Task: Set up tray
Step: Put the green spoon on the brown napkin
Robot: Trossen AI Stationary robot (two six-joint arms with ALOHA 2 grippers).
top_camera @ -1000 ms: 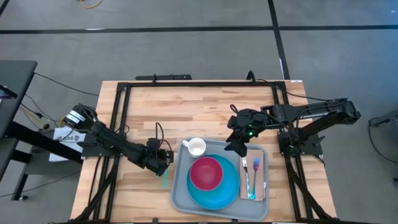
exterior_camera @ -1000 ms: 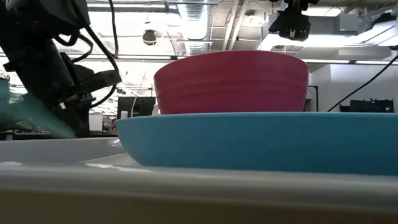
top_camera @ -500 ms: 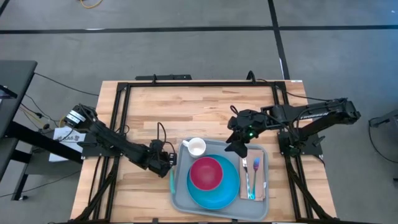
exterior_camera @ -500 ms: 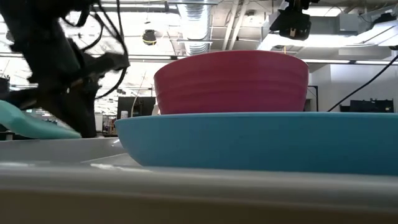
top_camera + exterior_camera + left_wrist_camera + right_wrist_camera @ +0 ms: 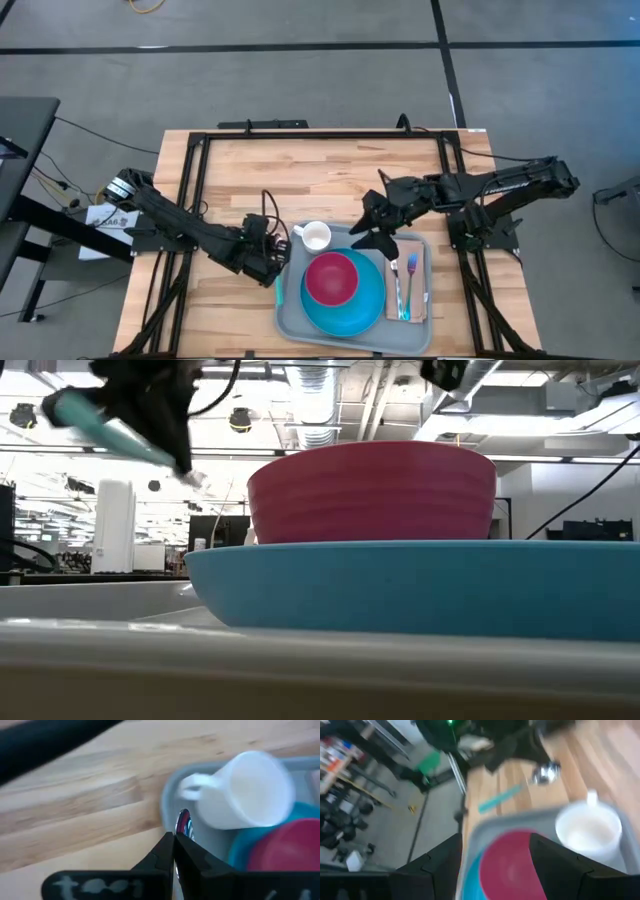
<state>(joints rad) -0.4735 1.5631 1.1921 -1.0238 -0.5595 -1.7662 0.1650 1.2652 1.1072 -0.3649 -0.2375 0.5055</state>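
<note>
Wooden planks topped the table (image 5: 320, 180), and the grey tray (image 5: 288, 322) sat at its near edge, holding a blue plate (image 5: 350, 312) with a red bowl (image 5: 330, 279) on it, a white mug (image 5: 315, 237) at its far left corner, and a fork (image 5: 411, 280) on the right. The left gripper (image 5: 275, 262), beside the tray's left rim, pinched a teal-handled spoon (image 5: 501, 798) between pressed-together jaws. The right gripper (image 5: 372, 232) hovered by the mug, jaws partly open.
</note>
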